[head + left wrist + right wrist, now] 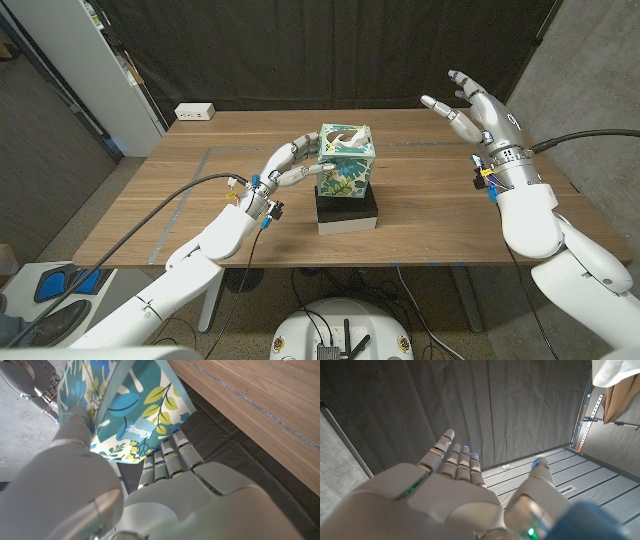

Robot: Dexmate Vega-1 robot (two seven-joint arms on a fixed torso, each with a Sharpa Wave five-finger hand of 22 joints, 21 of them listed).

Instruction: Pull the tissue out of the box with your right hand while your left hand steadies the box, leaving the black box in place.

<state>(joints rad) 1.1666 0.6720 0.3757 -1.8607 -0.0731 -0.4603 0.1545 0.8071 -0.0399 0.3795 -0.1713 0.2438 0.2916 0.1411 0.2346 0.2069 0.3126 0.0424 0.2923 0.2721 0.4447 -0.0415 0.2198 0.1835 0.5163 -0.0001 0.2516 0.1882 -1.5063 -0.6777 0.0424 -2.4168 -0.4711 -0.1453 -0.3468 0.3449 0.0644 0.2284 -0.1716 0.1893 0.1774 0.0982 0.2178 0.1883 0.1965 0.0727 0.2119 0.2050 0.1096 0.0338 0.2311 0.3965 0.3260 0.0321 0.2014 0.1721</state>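
Observation:
A teal floral tissue box (347,160) stands on a black box (347,212) at the table's middle, with a white tissue (346,133) poking out of its top. My left hand (291,165) grips the tissue box from its left side, fingers against the wall. The left wrist view shows the box's floral wall (132,410) close up, with my fingers (170,457) and thumb pressed on it. My right hand (470,112) is raised above the table's right part, well right of the box, fingers spread and holding nothing. Its spread fingers (455,457) point at a dark curtain.
The wooden table (200,215) has bare surface on both sides of the boxes. A white power strip (195,112) lies at the back left corner. A dark curtain (330,50) hangs behind the table.

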